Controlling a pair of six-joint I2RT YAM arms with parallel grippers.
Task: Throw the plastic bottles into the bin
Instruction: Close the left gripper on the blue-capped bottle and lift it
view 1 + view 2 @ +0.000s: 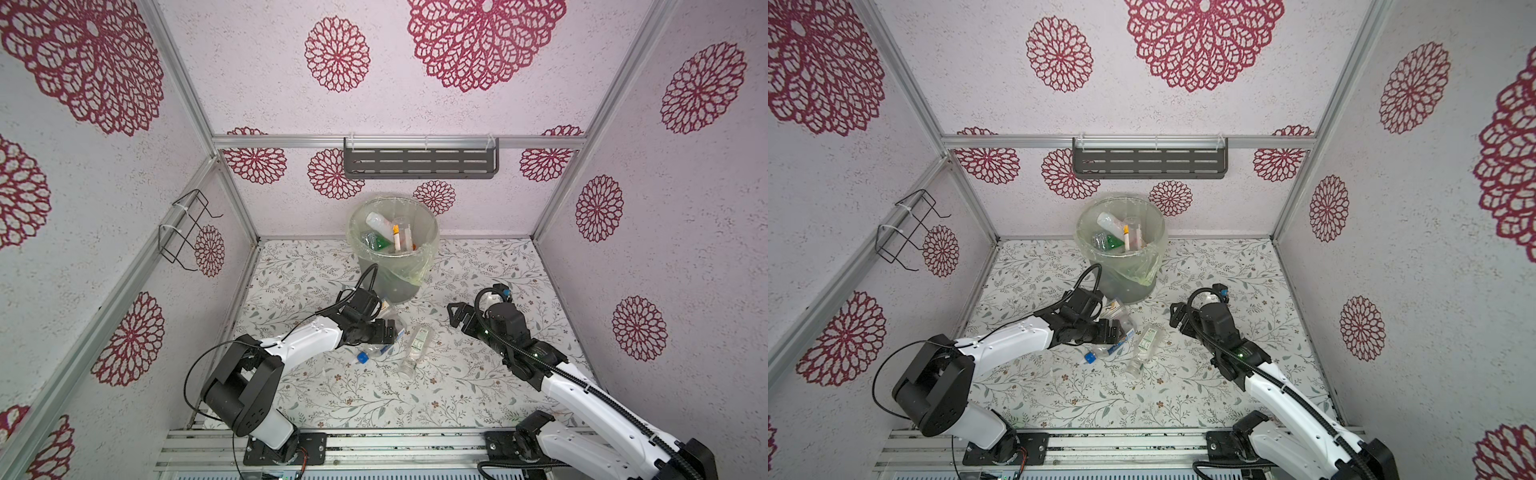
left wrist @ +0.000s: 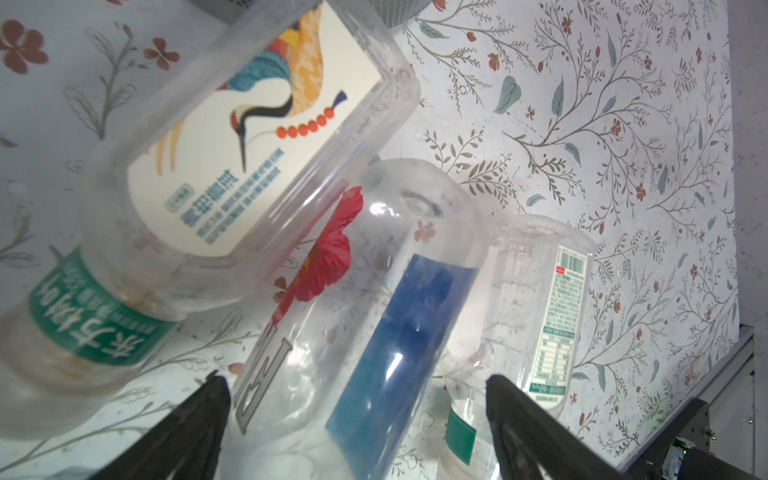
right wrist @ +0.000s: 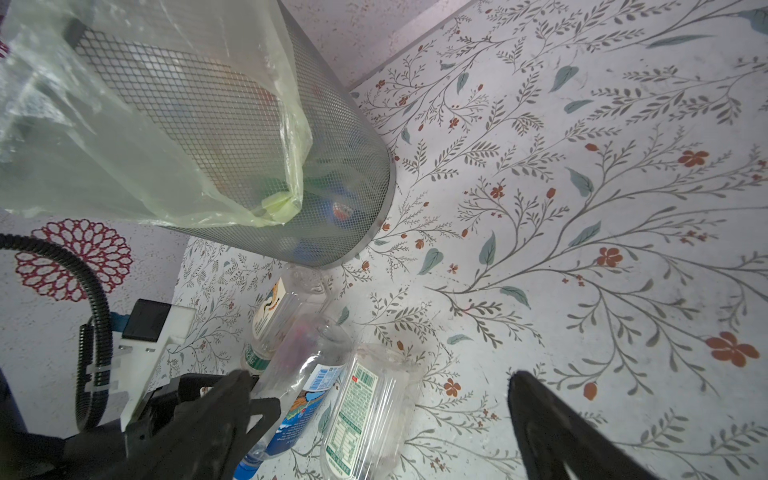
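Closely flanked by crane-label bottle (image 2: 249, 137), barcode-label bottle (image 2: 557, 299): blue-label bottle (image 2: 399, 332) between spread left jaws; right jaws spread.

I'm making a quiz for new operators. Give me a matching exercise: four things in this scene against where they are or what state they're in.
1. bin
2. blue-label bottle
3. right gripper
4. shelf

A. on the back wall
B. open, holding nothing
C. between the open jaws of the left gripper
D. bottles inside

Pairs: 1-D, 2-C, 3-B, 4-A.
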